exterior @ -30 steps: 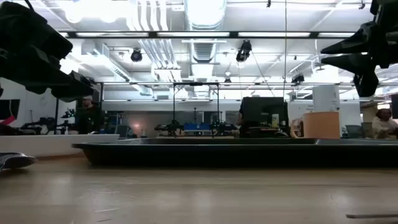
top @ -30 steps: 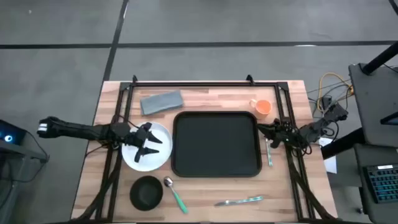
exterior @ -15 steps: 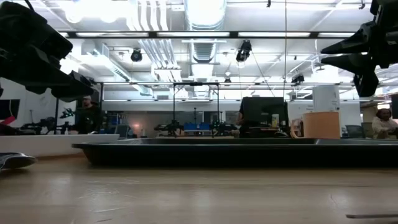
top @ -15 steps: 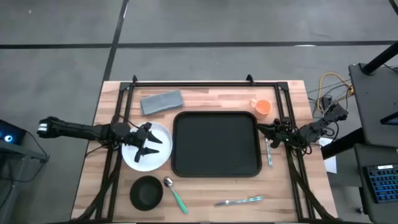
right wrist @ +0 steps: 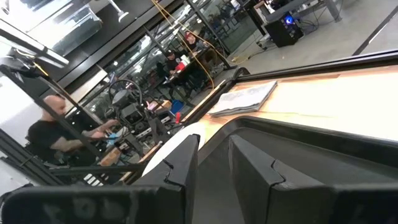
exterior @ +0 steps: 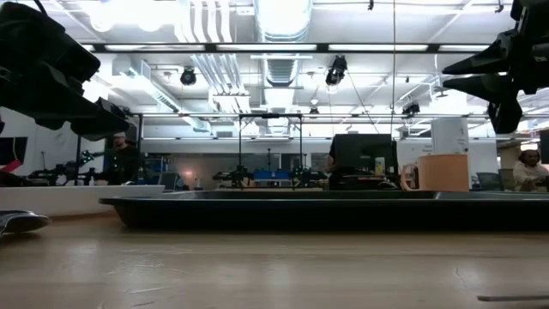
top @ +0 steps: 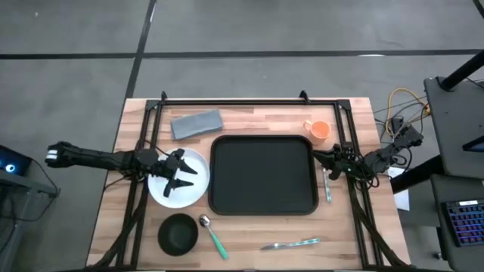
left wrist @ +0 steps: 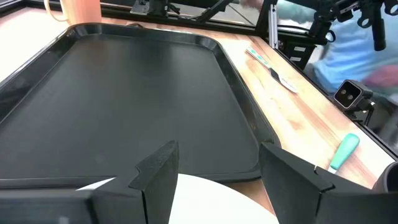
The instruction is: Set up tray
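Note:
The large black tray [top: 263, 175] lies flat in the middle of the table and shows as a long dark band in the low view [exterior: 326, 210]. A white plate [top: 189, 195] rests on the table just left of it. My left gripper [top: 181, 177] hangs open above the plate, fingers pointing toward the tray [left wrist: 124, 106], the plate's rim [left wrist: 211, 202] below them. My right gripper [top: 321, 160] is open and raised [exterior: 480, 74] at the tray's right edge, touching nothing.
A grey cloth [top: 197, 123] and an orange cup [top: 319, 130] lie near the far edge. A black bowl [top: 178, 233] and a green-handled spoon [top: 213, 236] sit near the front. One utensil [top: 327, 186] lies right of the tray, another [top: 291, 244] near the front edge.

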